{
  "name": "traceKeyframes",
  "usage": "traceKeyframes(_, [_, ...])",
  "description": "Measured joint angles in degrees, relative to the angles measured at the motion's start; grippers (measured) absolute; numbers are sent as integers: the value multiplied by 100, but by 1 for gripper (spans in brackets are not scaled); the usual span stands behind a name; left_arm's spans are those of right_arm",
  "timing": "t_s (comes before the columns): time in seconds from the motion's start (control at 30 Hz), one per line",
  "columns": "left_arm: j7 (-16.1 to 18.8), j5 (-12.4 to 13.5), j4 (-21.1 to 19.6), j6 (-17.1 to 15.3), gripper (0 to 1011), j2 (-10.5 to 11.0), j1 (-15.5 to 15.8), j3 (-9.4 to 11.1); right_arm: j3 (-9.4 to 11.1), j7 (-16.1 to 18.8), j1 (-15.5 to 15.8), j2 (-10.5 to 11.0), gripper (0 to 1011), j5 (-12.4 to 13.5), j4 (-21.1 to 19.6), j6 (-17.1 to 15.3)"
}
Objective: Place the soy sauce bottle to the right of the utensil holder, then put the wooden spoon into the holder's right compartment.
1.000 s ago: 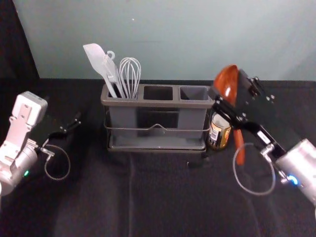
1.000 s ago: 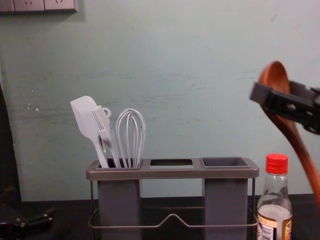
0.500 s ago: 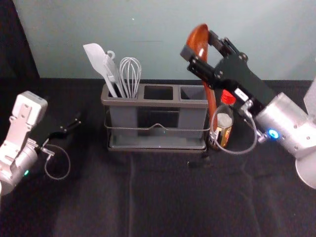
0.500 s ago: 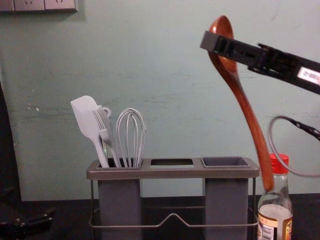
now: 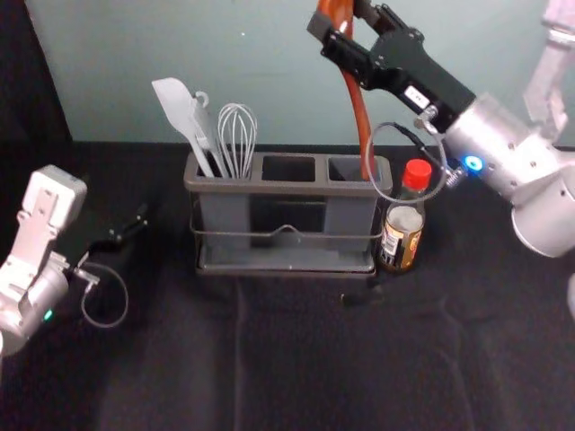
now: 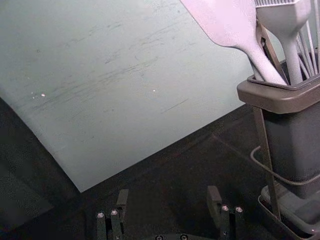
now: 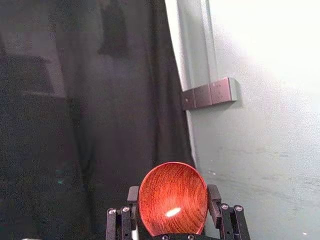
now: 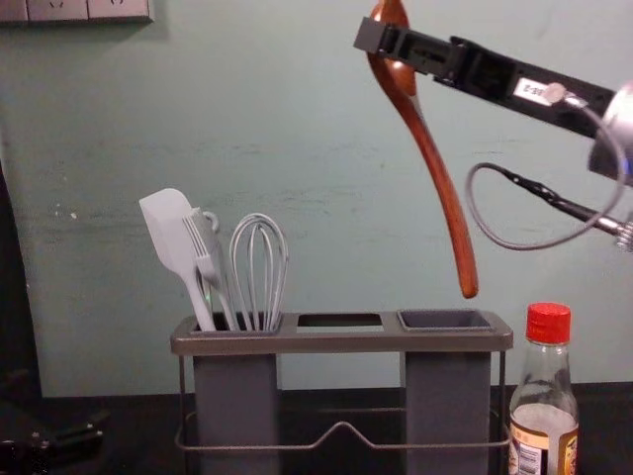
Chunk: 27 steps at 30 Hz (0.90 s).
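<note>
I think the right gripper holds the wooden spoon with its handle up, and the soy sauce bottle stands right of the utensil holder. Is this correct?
Not quite: the chest view shows the wooden spoon's handle pointing down, its bowl up in the right gripper. The rest is right.

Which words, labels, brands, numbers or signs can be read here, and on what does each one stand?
No text is readable.
Multicoloured printed label on the clear glass bottle with the red cap: print too small to read.
Small white sticker on the right arm's black section: characters too small to read.
</note>
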State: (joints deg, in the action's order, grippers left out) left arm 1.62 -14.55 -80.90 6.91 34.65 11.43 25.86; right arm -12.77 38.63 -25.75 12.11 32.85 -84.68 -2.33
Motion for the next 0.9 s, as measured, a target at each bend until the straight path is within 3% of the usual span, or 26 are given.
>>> traceKeyframes(0.1, [0,0,0,0,1000,0,0,0,-109,-178,-280,-83,837,-131,362,104])
traceKeyframes(0.27, [0,0,0,0,1000,0,0,0,-223,-468,-473,-247,836,-274,764,422])
traceKeyframes(0.6, [0,0,0,0,1000,0,0,0,-365,-653,-529,-385,836,-305,1182,884])
traceKeyframes(0.9, [0,0,0,0,1000,0,0,0,-429,-610,-365,-369,836,-101,1401,1194])
